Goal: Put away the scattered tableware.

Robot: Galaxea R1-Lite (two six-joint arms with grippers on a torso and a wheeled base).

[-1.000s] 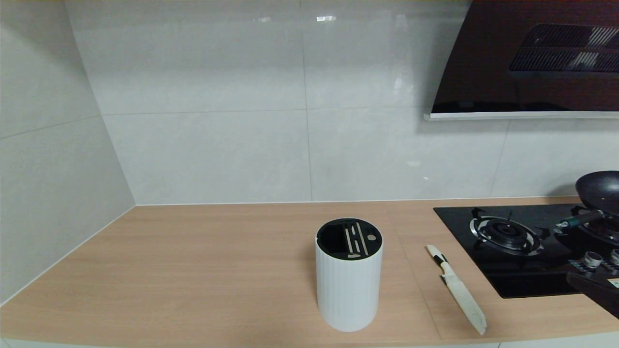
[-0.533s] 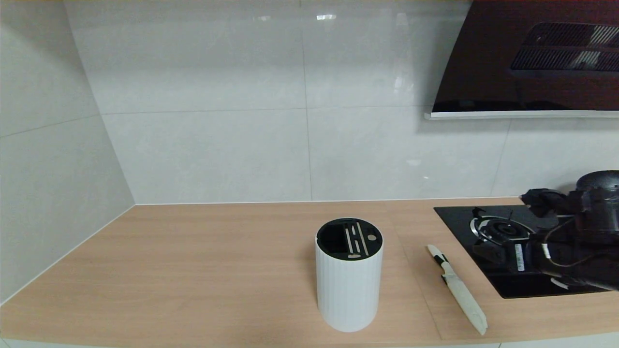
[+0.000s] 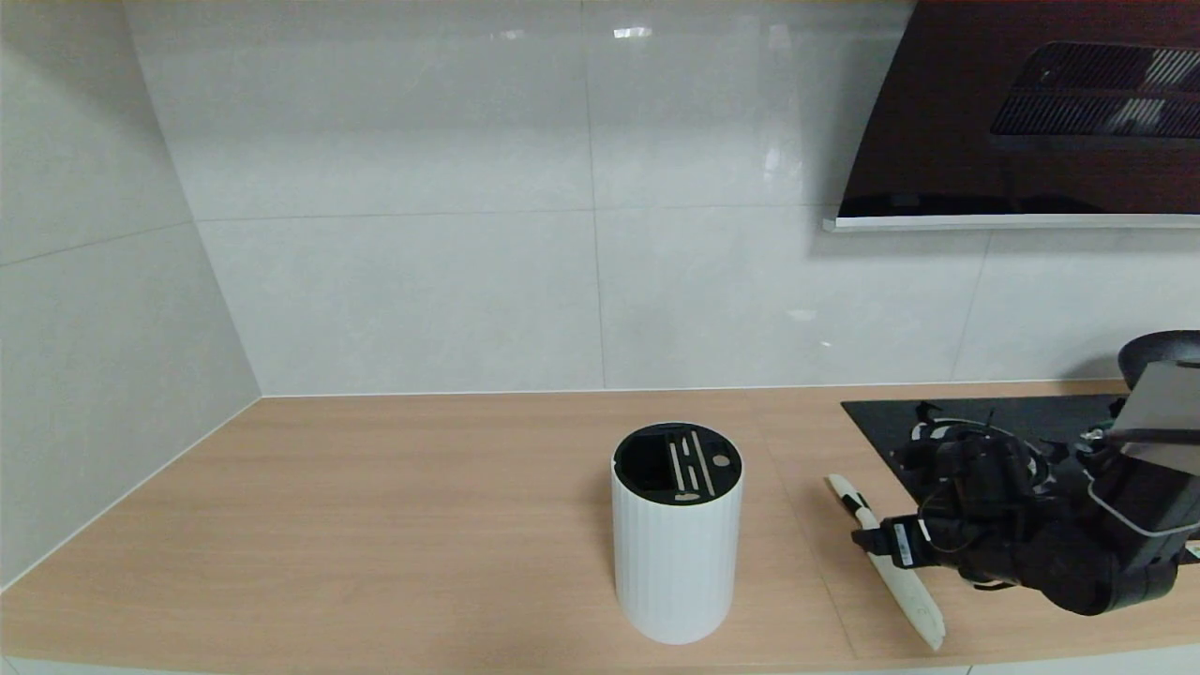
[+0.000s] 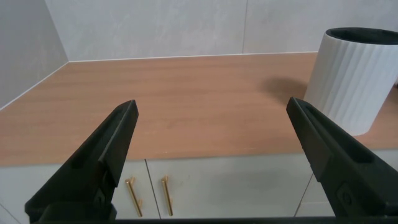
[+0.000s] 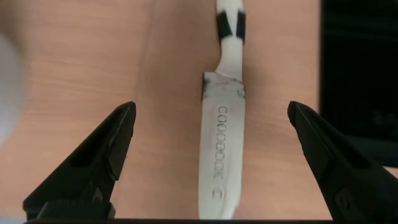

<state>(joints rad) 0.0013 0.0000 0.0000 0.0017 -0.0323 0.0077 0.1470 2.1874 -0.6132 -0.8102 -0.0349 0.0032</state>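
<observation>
- Head view, lower right: a white knife (image 3: 907,595) lies flat on the wooden counter (image 3: 422,506), between the ribbed white holder (image 3: 675,562) and the stove (image 3: 881,419).
- Right gripper (image 3: 877,544) hovers over the knife, fingers spread wide.
- Left gripper (image 4: 211,109): fingers apart, holding nothing.

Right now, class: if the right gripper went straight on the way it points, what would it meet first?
Most likely the white knife, which lies flat on the counter centred under the open right gripper; depth is unclear.
</observation>
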